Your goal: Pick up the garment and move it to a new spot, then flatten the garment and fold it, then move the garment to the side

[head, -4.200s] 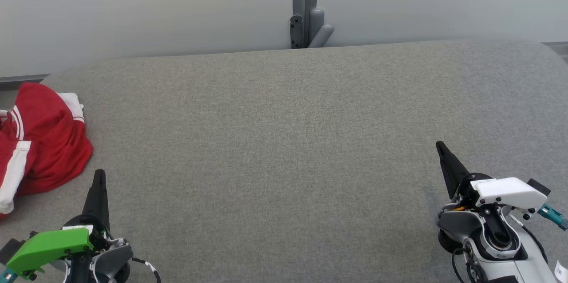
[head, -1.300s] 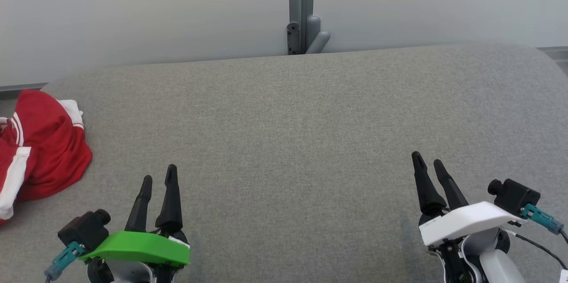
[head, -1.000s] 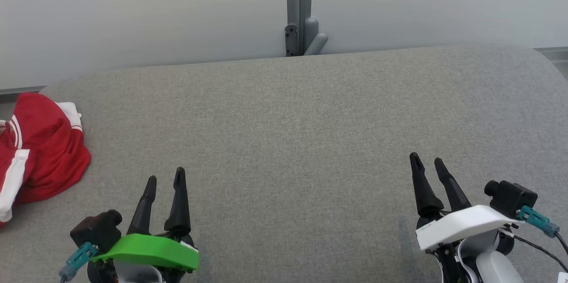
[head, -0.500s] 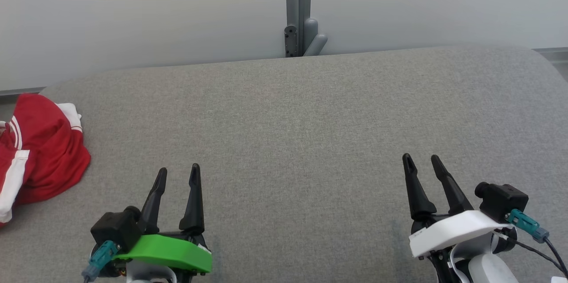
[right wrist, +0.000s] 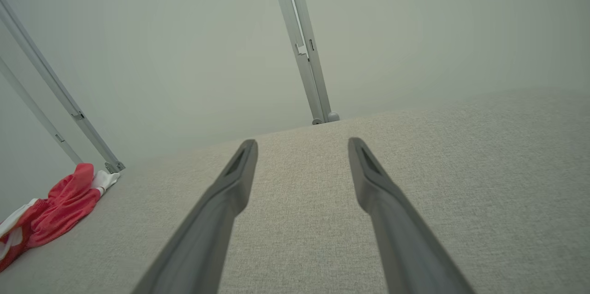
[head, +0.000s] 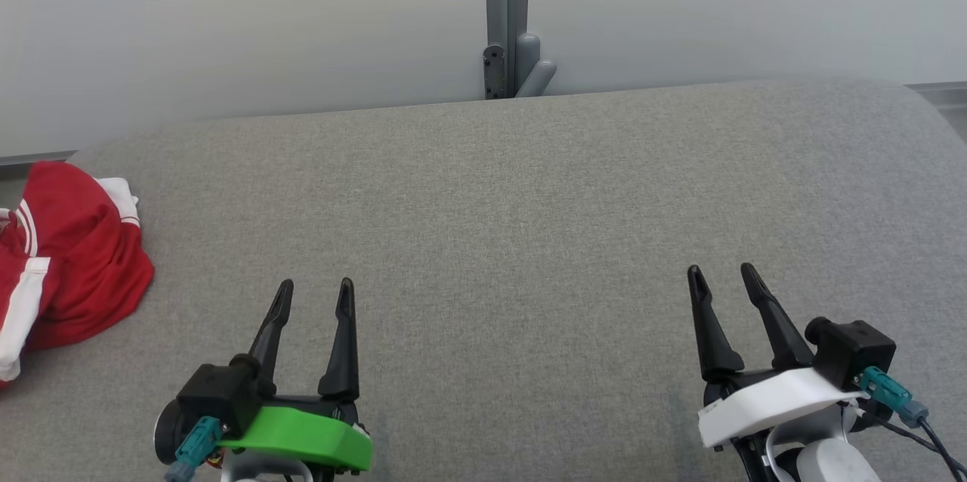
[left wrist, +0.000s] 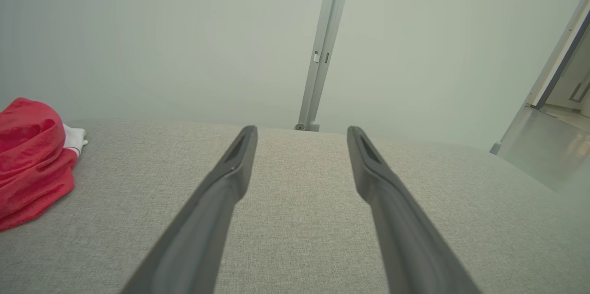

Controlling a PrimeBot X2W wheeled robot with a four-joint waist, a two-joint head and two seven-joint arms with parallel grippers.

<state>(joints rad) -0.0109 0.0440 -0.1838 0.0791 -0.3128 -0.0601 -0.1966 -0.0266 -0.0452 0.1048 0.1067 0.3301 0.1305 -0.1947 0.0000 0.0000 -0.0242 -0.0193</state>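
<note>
On grey surface (head: 529,202), one red garment (head: 75,263)

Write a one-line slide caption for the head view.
Left gripper and right gripper poised open over the grey padded surface; the crumpled red garment lies apart at its left edge.

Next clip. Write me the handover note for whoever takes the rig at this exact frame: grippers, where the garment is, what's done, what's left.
Left gripper: open, empty, over the near left of the grey surface.
Right gripper: open, empty, over the near right.
Red and white garment: bunched in a heap at the surface's far left edge, touched by neither gripper.
Done: nothing that shows; the garment is neither flattened nor folded.
Left: pick it up, move it to a new spot, flatten, fold, move aside. The left arm looks the nearer one for the pick.
</note>
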